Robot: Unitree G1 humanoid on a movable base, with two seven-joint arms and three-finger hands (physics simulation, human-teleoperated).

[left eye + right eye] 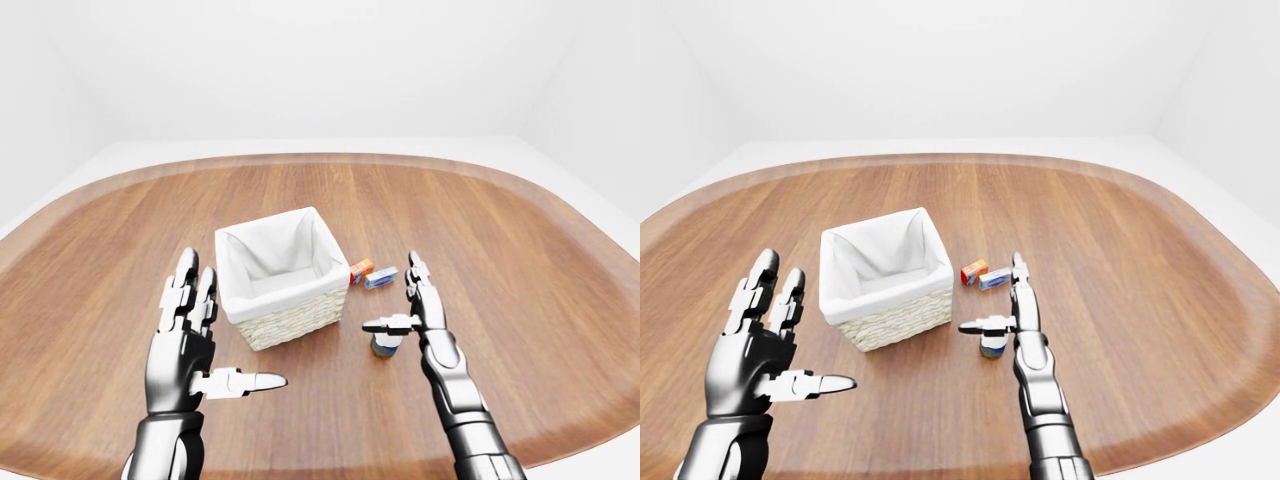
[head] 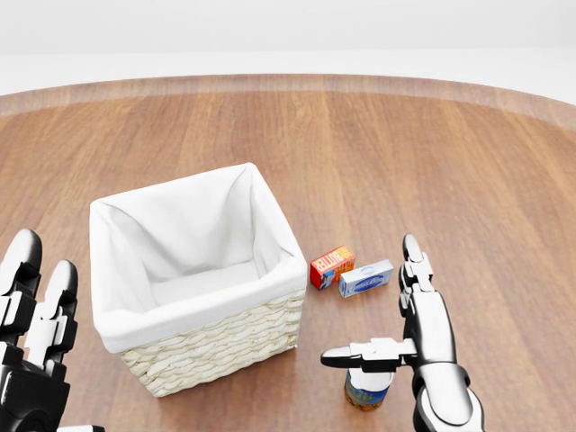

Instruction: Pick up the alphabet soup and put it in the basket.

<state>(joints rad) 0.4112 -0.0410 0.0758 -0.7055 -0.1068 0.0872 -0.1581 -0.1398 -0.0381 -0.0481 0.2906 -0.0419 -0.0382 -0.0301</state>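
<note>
Alphabet soup can (image 2: 367, 389) under splayed, empty right hand (image 2: 409, 337); basket (image 2: 193, 278) at ten o'clock; left hand (image 1: 190, 345) open, empty.

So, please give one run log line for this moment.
right hand: open, over soup can | left hand: open, idle | basket: empty

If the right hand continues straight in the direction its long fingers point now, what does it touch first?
Probably the small blue and white box. The right hand has its long fingers pointing toward the top of the head view, and the fingertip ends just beside that box. Depth is unclear, so it may pass just to the box's right over bare table.
</note>
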